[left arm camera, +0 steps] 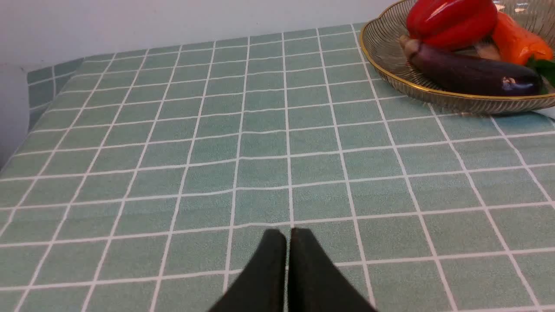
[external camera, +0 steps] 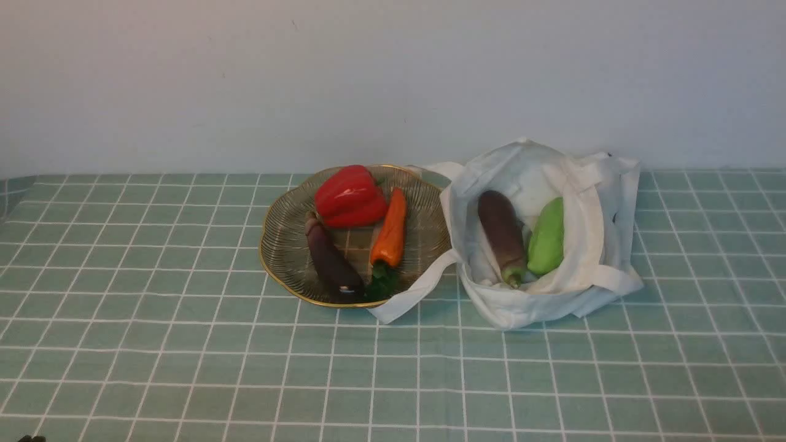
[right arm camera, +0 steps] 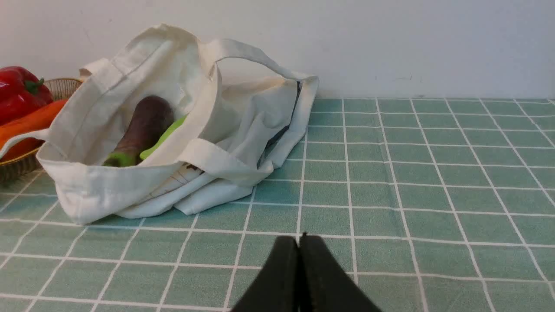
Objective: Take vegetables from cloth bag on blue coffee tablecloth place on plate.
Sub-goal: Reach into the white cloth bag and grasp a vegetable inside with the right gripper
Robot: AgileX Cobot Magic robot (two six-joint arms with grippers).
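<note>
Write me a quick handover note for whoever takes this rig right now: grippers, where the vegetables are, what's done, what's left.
Left gripper: shut, empty, over bare tablecloth, short of the plate.
Right gripper: shut, empty, near the bag.
The thick eggplant and green vegetable lie side by side in the open bag, right of the plate.
Done: neither is out yet. The plate holds a pepper, carrot and slim eggplant.
Left: move both to the plate.
</note>
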